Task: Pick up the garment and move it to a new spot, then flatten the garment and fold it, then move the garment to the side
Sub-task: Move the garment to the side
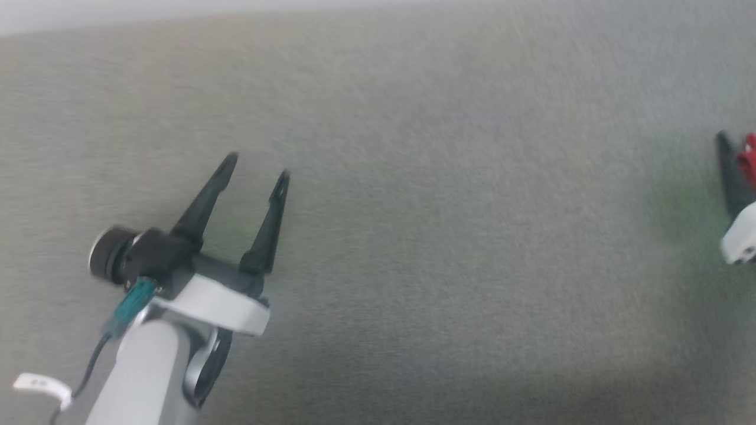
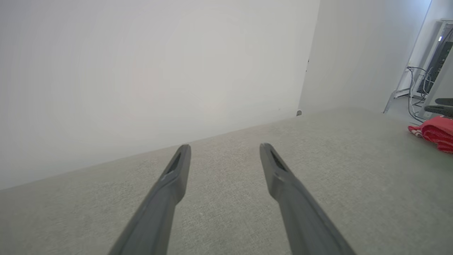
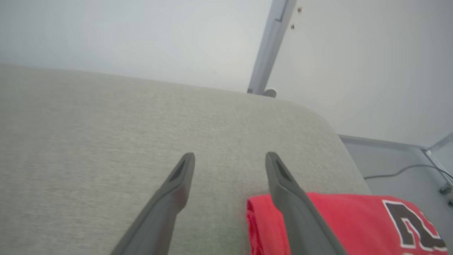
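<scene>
The garment is seen lying folded near the right edge of the tabletop, short of a rounded corner, with a black numeral facing up. The right gripper is spread wide and empty, one finger passing over the garment's folded edge. The left gripper is likewise spread, with nothing held, well apart over bare tabletop. The fabric is judged light, limp and somewhat slippery. It would best be pinched at the folded edge, through all layers.

The head camera looks steeply down on the grey surface; both wrist cameras skim low across it, sharing the garment.
</scene>
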Robot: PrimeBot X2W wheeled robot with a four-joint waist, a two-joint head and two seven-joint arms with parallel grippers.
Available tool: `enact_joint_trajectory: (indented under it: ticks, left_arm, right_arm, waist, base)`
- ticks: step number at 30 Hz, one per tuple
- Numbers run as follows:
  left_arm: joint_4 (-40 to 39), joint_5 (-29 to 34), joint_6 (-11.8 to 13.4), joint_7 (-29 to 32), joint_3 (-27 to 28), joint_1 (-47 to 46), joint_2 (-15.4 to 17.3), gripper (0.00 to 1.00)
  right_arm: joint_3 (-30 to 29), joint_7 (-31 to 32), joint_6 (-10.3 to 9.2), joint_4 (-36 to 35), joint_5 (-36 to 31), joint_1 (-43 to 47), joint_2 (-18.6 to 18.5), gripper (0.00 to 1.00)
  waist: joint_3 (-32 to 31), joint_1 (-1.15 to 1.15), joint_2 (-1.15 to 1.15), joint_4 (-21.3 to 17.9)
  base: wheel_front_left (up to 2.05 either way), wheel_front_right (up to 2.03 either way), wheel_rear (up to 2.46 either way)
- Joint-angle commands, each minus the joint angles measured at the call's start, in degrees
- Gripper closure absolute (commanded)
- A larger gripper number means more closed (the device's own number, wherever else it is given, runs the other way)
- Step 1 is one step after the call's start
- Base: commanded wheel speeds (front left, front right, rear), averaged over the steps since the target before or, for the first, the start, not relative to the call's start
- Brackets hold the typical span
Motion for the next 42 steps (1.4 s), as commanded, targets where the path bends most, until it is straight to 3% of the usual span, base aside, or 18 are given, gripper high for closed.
enact_joint_trajectory:
  ticks: [1, 9, 17, 27, 42]
  left_arm:
    - [0.27, 0.17, -0.07, -0.25, 1.23, 2.38, -0.69, 0.00]
    - [2.33, -0.94, -0.07, -0.25, 6.73, 10.44, -2.57, 0.00]
    - [2.48, -1.40, -0.07, -0.26, 9.53, 17.06, -4.46, 0.00]
    - [0.36, -1.83, -0.07, -0.25, 13.76, 23.99, -5.09, 0.00]
    - [-3.40, -0.67, -0.07, -0.25, 16.59, 29.74, -5.82, 0.00]
  right_arm:
    - [0.64, -1.25, -0.08, -1.45, 0.33, 2.24, 0.74, 0.00]
    - [3.02, -3.67, -0.08, -7.87, 0.96, 9.97, 3.98, 0.00]
    - [0.21, -5.19, -0.08, -12.71, 1.61, 18.20, 7.02, 0.00]
    - [-4.18, -5.54, -0.08, -18.95, 0.87, 27.63, 11.05, 0.00]
    - [-9.83, -4.79, -0.05, -27.38, -1.54, 35.12, 15.52, 0.00]
  waist:
    - [-4.22, 0.00, 0.00, 3.46]
    - [-9.29, 0.00, 0.00, 6.03]
    - [-14.63, 0.00, 0.00, 8.10]
    - [-19.06, 0.00, 0.00, 6.61]
    - [-20.35, 0.00, 0.00, 5.93]
  base:
    - [0.00, 0.00, 0.00]
    - [0.00, 0.00, 0.00]
    - [0.00, 0.00, 0.00]
    - [0.00, 0.00, 0.00]
    - [0.00, 0.00, 0.00]
